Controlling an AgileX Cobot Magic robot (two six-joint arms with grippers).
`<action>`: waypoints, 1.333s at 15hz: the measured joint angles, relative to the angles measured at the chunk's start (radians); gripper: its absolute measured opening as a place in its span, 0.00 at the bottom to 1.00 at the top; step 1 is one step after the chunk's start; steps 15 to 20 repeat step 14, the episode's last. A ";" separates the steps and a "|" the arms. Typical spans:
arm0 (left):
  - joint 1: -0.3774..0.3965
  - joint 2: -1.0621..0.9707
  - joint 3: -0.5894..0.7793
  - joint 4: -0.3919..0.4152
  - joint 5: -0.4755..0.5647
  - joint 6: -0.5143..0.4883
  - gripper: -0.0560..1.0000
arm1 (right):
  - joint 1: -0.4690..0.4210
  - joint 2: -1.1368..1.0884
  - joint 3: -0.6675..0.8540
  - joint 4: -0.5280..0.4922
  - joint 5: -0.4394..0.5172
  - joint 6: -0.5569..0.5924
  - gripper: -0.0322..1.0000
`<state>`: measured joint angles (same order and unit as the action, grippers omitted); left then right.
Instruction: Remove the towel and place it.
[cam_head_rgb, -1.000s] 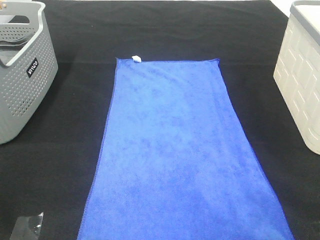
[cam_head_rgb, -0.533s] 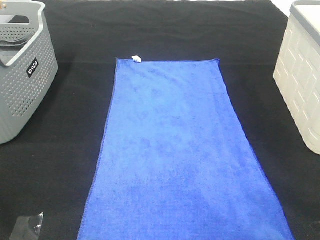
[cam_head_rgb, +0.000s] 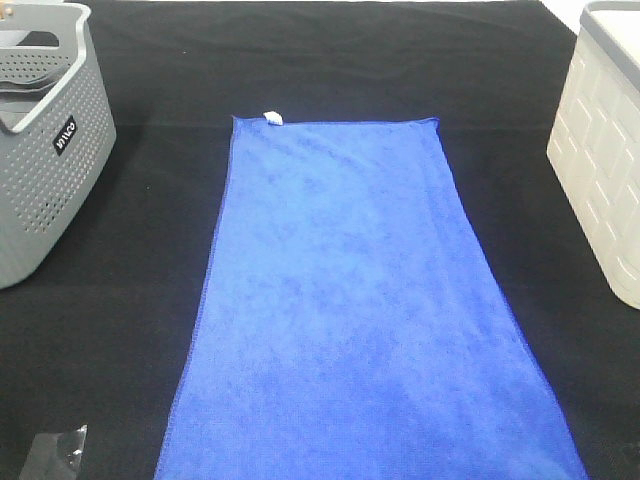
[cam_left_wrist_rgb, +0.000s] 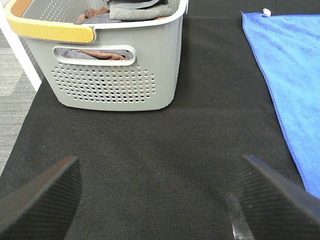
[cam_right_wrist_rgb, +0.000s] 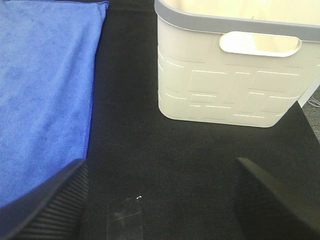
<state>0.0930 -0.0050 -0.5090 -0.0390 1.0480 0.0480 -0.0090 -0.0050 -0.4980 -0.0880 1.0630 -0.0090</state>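
Flat lies the towel (cam_head_rgb: 360, 310) — both pincers apparently spread, clear of it

Fuzzy microfibre towel (cam_head_rgb: 350, 300) on matt woven black cloth (cam_head_rgb: 120, 350); perforated grey plastic basket (cam_head_rgb: 45, 140).

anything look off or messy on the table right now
Nothing stands out. The towel lies flat and smooth on the black cloth, its white tag at a far corner. The grey basket and the cream bin stand upright on either side.

A black table cloth (cam_head_rgb: 130, 330) covers the table (grey carpet floor (cam_left_wrist_rgb: 15, 85) beside it).
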 joint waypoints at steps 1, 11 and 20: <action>0.000 0.000 0.000 -0.005 0.000 0.000 0.79 | 0.000 0.000 0.000 0.000 0.000 0.000 0.75; 0.000 0.000 0.000 -0.022 0.000 0.000 0.79 | 0.000 0.000 0.000 0.000 0.000 0.000 0.75; 0.000 0.000 0.000 -0.023 0.000 0.000 0.79 | 0.000 0.000 0.000 0.000 0.000 0.000 0.75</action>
